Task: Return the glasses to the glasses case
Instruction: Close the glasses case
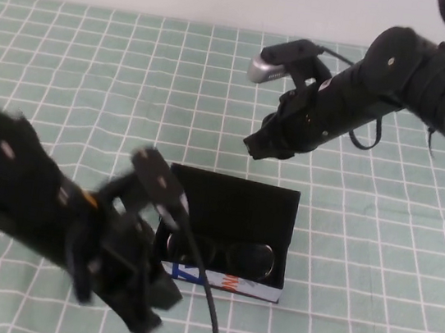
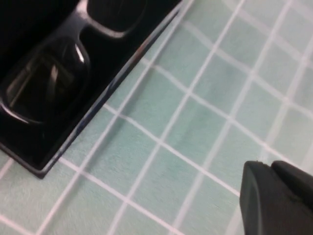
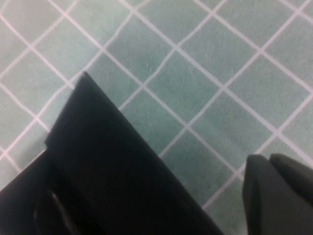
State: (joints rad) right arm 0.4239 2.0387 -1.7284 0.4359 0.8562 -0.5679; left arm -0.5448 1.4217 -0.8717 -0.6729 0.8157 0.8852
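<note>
Two grippers, finger state unclear: left gripper (image 1: 148,309) hovering beside glasses case (image 1: 238,206) | right gripper (image 1: 260,147) hanging behind it | high and left wrist views showing glasses (image 2: 46,85) lying inside.

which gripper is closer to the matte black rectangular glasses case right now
Left. The left gripper moves raised beside the matte black rectangular glasses case, at its front left corner. The right gripper hangs raised above the cloth behind the open lid, clearly apart.

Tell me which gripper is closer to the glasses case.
The left gripper, raised beside the front left corner of the glasses case, which holds the glasses. The right gripper hangs raised behind the open lid, farther off.
</note>
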